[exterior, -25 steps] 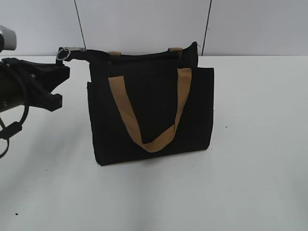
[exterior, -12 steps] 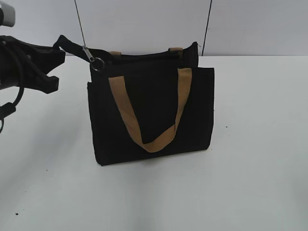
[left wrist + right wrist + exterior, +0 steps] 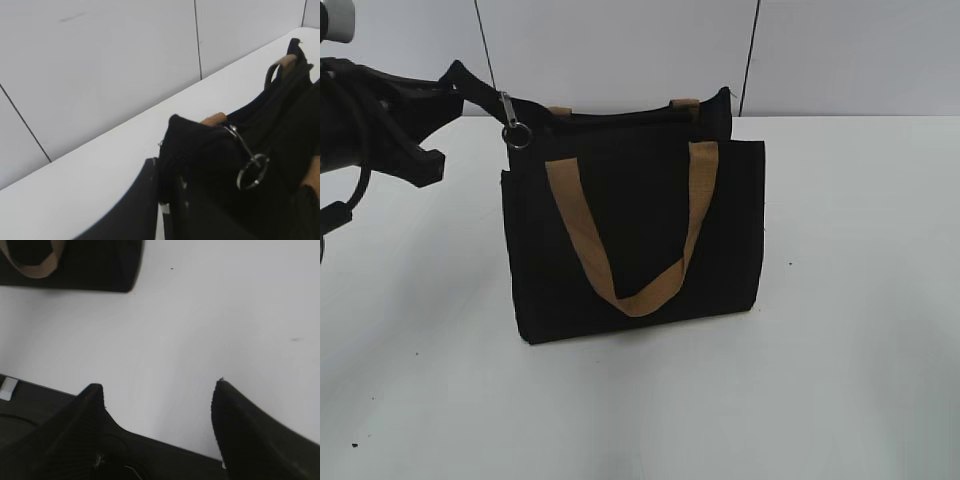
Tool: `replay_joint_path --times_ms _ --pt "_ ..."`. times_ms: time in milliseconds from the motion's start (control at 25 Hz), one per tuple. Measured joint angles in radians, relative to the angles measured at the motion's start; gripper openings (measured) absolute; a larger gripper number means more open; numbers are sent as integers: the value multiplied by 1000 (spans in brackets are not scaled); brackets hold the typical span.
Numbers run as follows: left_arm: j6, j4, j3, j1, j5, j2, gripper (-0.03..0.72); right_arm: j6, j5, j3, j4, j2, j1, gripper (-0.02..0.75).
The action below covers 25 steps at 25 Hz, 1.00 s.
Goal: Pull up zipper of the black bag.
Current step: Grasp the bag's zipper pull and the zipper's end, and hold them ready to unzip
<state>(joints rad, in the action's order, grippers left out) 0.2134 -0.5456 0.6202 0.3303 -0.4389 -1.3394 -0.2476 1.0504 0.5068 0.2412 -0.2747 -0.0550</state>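
Black bag upright on worktop; left jaws clamped on its zipper-end tab, zipper dangling. Right jaws apart.

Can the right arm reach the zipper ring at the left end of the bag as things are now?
Probably yes. The right gripper hangs open over bare table, away from the black bag. The zipper is at the bag's far left end, where the left gripper already holds the zip tail.
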Motion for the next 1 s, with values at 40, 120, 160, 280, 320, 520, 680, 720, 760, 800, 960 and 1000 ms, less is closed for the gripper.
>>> replay_joint_path --times_ms 40,120,160,280,320,520,680,720,760,800,960,1000 --pt "0 -9 0 0 0 0 34 -35 -23 13 37 -61 0 512" --pt "3 -18 1 0 0 0 34 -103 -71 41 112 -169 0 512" --pt "6 -19 1 0 0 0 34 -144 -89 59 154 -226 0 512" --pt "7 -19 1 11 1 0 34 -269 -120 116 281 -378 0 512" --pt "7 -19 1 19 1 0 34 -314 -127 136 328 -424 0 512" --pt "20 -20 1 52 6 1 34 -454 -180 237 467 -623 -68 512" --pt "29 -18 1 53 27 1 34 -473 -249 315 478 -768 -200 512" --pt "30 -18 1 53 27 1 34 -474 -272 333 478 -806 -238 512" --pt "33 -18 1 53 29 2 34 -475 -292 351 478 -845 -269 512" --pt "34 -18 1 53 29 2 34 -476 -319 366 478 -878 -305 512" --pt "36 -18 1 56 30 6 33 -497 -465 434 480 -1012 -430 512" --pt "37 -18 1 56 30 6 34 -510 -511 446 480 -1040 -457 512"
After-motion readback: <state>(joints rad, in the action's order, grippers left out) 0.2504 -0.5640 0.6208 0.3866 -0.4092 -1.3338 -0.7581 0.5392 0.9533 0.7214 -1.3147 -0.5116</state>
